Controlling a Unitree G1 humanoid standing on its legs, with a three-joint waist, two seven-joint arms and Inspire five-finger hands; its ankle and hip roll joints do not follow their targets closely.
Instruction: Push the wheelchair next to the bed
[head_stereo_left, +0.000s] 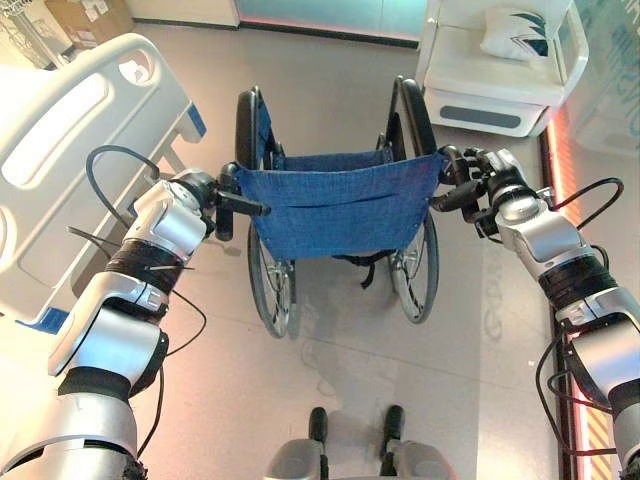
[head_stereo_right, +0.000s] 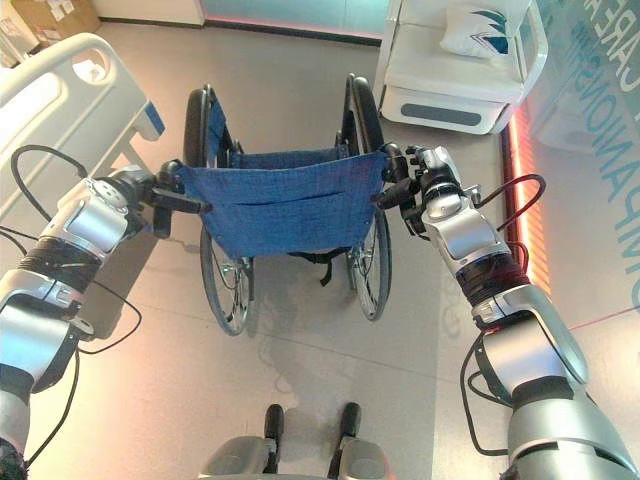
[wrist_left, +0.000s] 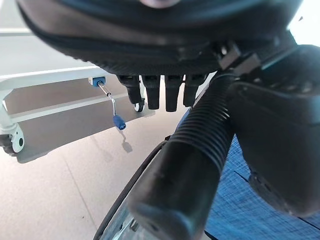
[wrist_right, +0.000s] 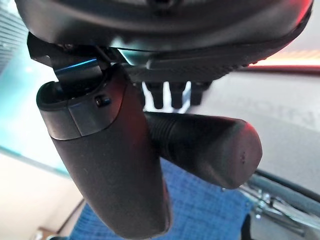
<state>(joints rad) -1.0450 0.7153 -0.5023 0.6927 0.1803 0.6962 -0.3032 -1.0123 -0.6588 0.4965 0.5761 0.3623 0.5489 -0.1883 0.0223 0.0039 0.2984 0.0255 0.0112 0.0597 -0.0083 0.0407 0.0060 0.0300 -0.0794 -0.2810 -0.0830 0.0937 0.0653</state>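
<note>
A wheelchair (head_stereo_left: 340, 205) with a blue cloth back and black wheels stands in the middle of the floor, its back towards me. My left hand (head_stereo_left: 222, 192) is open at the left push handle (wrist_left: 195, 165), with its fingers (wrist_left: 155, 92) held out straight past the ribbed grip. On the other side, my right hand (head_stereo_left: 468, 182) is open at the right push handle (wrist_right: 210, 145), thumb (wrist_right: 110, 165) held out straight. The white bed (head_stereo_left: 60, 130) lies at the left, its end rail close to the wheelchair's left wheel.
A white armchair (head_stereo_left: 500, 75) with a pillow (head_stereo_left: 515, 35) stands at the back right. Cardboard boxes (head_stereo_left: 85, 18) sit at the back left. A blue-tipped crank (wrist_left: 118, 121) hangs under the bed frame. Bare floor lies ahead of the wheelchair.
</note>
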